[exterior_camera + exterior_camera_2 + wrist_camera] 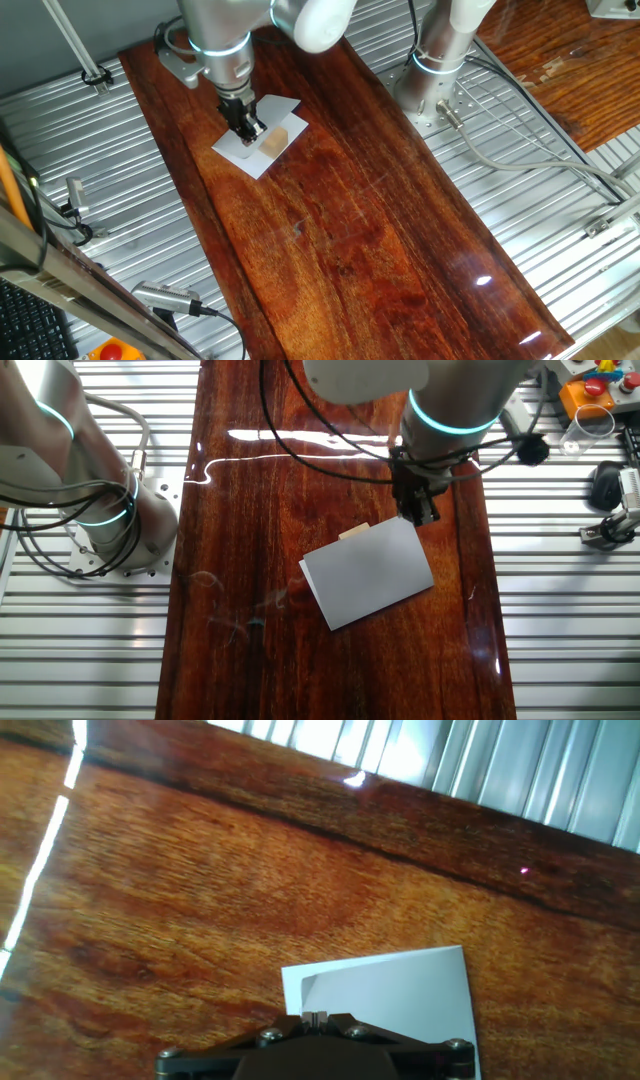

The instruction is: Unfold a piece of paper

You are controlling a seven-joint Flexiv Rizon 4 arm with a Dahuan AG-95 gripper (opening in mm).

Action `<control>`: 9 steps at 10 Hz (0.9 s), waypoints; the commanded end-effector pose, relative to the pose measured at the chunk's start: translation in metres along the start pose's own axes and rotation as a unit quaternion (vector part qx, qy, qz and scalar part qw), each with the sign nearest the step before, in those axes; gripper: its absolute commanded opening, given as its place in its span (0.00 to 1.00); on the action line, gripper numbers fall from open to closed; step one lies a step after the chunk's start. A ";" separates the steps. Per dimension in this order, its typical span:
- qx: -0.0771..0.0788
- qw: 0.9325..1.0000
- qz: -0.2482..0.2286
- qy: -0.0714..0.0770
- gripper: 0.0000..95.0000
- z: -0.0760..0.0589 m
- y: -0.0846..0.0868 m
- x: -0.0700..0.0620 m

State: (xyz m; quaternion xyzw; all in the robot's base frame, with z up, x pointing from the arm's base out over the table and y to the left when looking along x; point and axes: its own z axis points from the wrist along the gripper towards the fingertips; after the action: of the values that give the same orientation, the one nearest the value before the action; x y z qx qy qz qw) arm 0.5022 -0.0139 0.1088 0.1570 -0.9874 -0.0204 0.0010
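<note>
The piece of paper [238, 153] is a white folded sheet lying on the dark wooden board [380, 230], towards its far end. A small tan cube [274, 141] sits on it. In the other fixed view the paper [368, 570] looks grey and hides most of the cube [353, 531]. My gripper [247, 130] points down at the paper's edge, at the sheet's corner [420, 515]. In the hand view the fingertips [316, 1017] are pressed together right at the paper's [400, 990] near edge, apparently pinching it.
A second arm's base [435, 70] stands on the slatted metal table beside the board, with cables [520, 150] trailing from it. An orange button box [590, 390] and a clear cup [590, 425] sit off the board. Another wooden panel [560, 60] lies at the far right.
</note>
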 end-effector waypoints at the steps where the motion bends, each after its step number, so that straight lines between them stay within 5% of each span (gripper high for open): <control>1: -0.002 1.000 -0.007 -0.001 0.00 -0.002 0.001 0.001; 9: 0.002 1.000 0.020 -0.002 0.00 0.002 0.006 0.004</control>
State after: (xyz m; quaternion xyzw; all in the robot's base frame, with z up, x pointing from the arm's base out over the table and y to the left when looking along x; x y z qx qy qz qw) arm 0.4949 -0.0063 0.1039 0.1338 -0.9908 -0.0202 -0.0006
